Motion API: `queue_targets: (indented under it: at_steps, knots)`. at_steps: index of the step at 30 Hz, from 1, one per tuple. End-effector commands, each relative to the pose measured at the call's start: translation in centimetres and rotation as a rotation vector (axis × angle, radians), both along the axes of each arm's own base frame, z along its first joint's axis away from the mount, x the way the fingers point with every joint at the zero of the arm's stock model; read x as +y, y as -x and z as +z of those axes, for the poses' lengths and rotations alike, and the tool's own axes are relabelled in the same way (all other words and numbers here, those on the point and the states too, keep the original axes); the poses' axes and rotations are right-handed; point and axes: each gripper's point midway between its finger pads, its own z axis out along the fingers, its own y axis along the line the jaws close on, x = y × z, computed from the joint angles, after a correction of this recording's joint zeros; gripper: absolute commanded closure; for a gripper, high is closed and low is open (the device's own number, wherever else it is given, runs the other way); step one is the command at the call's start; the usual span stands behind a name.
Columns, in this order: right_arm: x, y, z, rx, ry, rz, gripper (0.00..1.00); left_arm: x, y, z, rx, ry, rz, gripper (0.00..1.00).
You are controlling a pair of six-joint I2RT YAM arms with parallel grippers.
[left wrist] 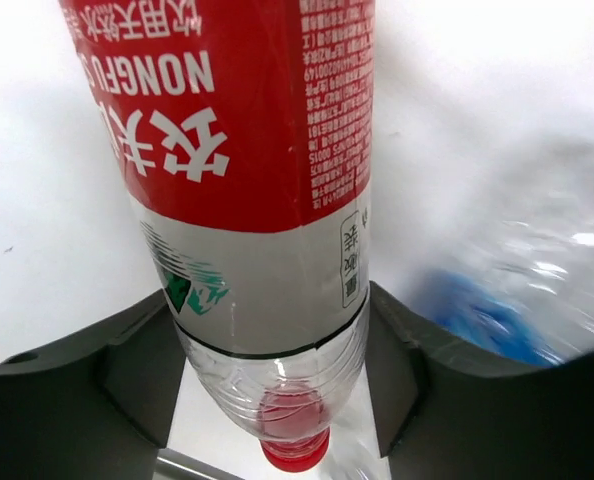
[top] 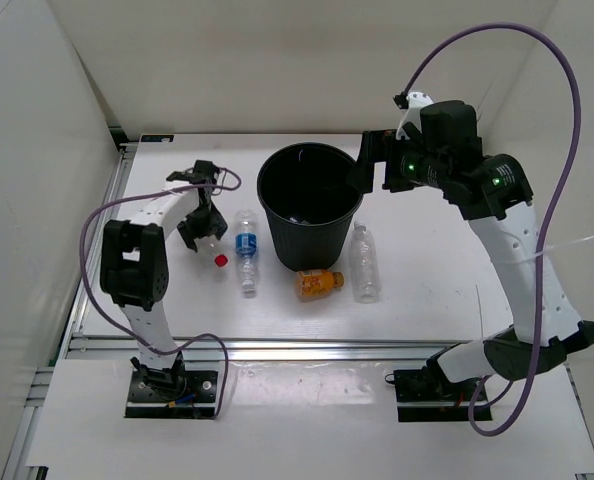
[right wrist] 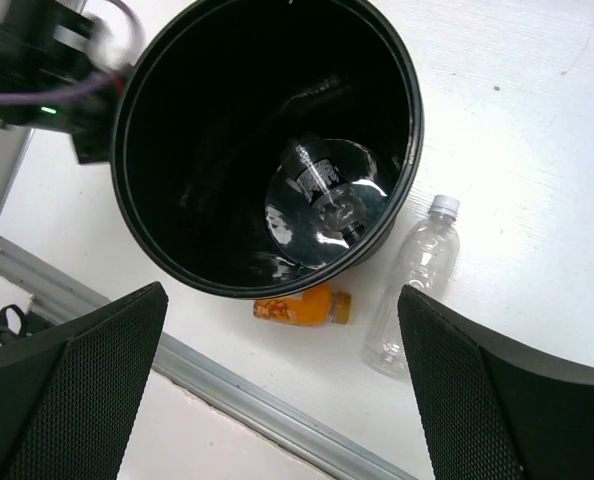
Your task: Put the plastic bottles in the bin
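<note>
L hand (top: 205, 236) is pinching the red-label bottle (left wrist: 247, 150) near its neck. That bottle is held up off the bench (top: 427, 290) just left of the blue-label bottle (top: 246, 248). R hand (top: 370, 165) is hanging spread wide & empty by the bin (top: 312, 238) rim. One black-label bottle (right wrist: 322, 195) is lying inside the bin. Orange bottle (top: 317, 284) & unlabelled clear bottle (top: 364, 262) are lying by its base.

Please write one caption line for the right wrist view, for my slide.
Open right gripper above the bin: one bottle inside, an orange bottle and a clear bottle lying outside it.
</note>
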Motion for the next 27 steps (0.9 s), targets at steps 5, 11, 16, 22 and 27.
queue_targets:
  at_steps: [5, 11, 16, 22, 27]
  knots:
    - [-0.5, -0.8, 0.1, -0.018, 0.024, -0.041, 0.0, -0.2, -4.2, 19.2, -0.492, 0.084, 0.119, 0.44]
    - [-0.2, -1.2, -0.1, -0.001, 0.013, -0.052, 0.0, -3.5, -6.7, 30.3, -0.731, 0.244, 0.035, 0.48]
    - [-0.6, -1.2, -0.6, 0.005, 0.031, -0.072, 0.0, -9.8, -7.0, 34.8, -0.864, 0.393, -0.125, 0.48]
    - [-1.8, -1.5, -1.6, 0.012, 0.066, -0.122, 0.0, -19.6, -5.7, 33.9, -0.824, 0.469, -0.36, 0.46]
    - [-5.4, -2.3, -1.5, 0.032, 0.032, -0.283, 0.0, -24.9, -3.7, 32.2, -0.779, 0.467, -0.507, 0.38]
